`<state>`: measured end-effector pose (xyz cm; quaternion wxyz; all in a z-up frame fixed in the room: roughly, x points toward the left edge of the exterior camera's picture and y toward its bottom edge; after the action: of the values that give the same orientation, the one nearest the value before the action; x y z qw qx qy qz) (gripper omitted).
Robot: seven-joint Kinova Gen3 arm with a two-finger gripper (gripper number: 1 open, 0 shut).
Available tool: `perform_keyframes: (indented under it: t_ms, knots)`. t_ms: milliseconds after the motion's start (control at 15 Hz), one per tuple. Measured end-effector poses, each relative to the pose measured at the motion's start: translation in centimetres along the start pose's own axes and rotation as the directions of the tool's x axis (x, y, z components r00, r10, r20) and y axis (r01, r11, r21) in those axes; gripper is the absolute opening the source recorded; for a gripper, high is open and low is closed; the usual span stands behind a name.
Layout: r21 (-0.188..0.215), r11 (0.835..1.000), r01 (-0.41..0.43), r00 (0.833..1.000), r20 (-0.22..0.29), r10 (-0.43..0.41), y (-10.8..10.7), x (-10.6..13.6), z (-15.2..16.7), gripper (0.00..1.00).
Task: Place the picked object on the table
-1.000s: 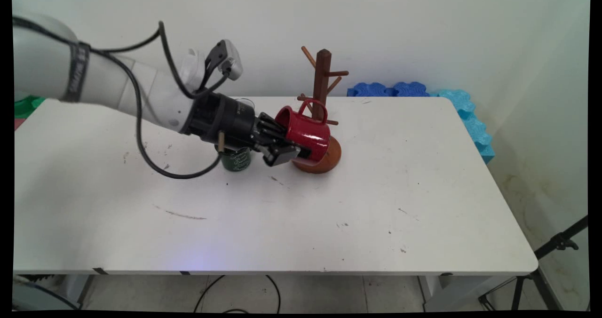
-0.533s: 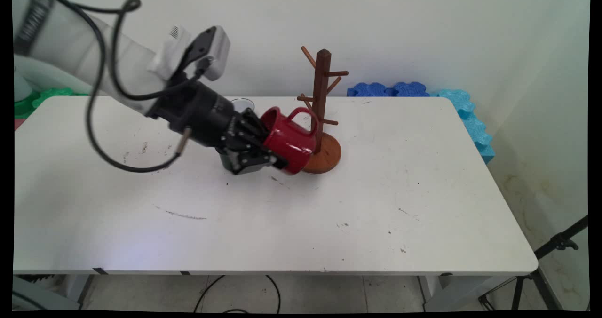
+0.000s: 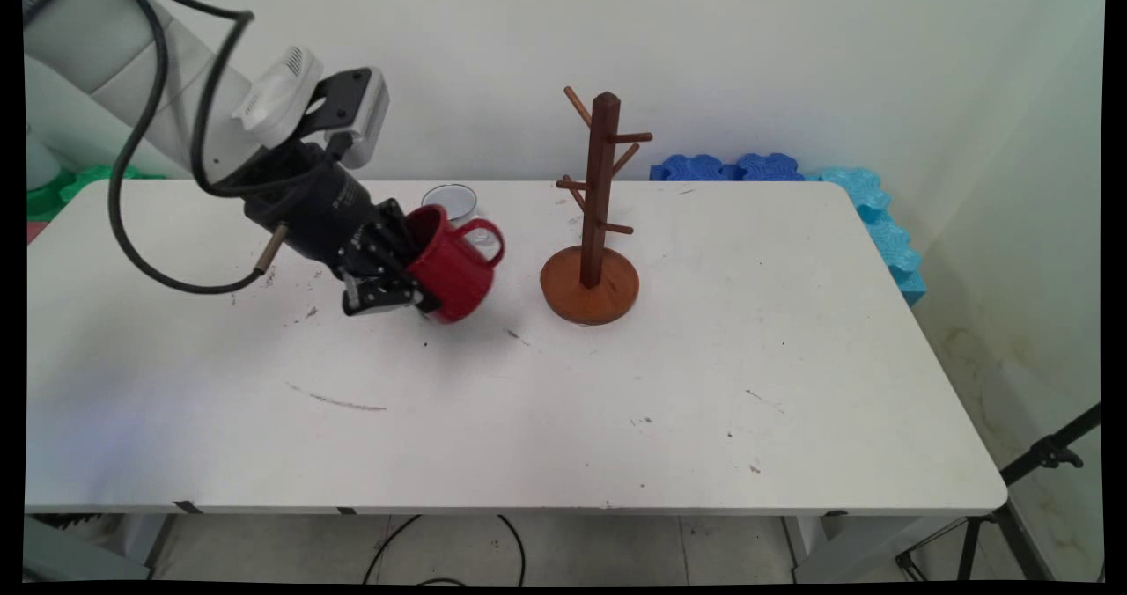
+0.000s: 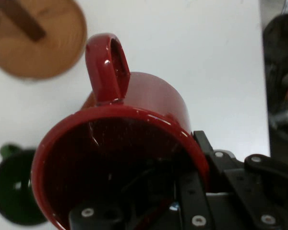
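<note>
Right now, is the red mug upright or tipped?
Tipped. The red mug hangs in the gripper, mouth toward the arm, handle up, one finger inside its rim, clear of the mug tree.

A robot lab — scuffed white table (image 3: 792, 357), bare wall, tripod (image 3: 1012, 507), foam mats (image 3: 792, 168).

claw (image 3: 398, 289) | carried red mug (image 3: 453, 265) left, off mug tree (image 3: 592, 216) | now well apart

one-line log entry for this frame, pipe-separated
gripper: shut on red mug, one finger inside rim | mug: tilted, above table | mug tree: right of mug, pegs bare | green mug: beside | white mug: behind
</note>
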<state>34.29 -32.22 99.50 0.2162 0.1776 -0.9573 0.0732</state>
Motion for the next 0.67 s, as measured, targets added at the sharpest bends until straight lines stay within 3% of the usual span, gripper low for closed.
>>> perform_keyframes:
  t_ms: [267,667]
  knots:
    - [-0.012,1.0,-0.005,0.995,0.101,0.006,-0.8,-0.5,1.0,0.0]
    - [-0.056,0.998,-0.002,0.983,0.181,0.012,-0.9,-0.5,3.3,0.0]
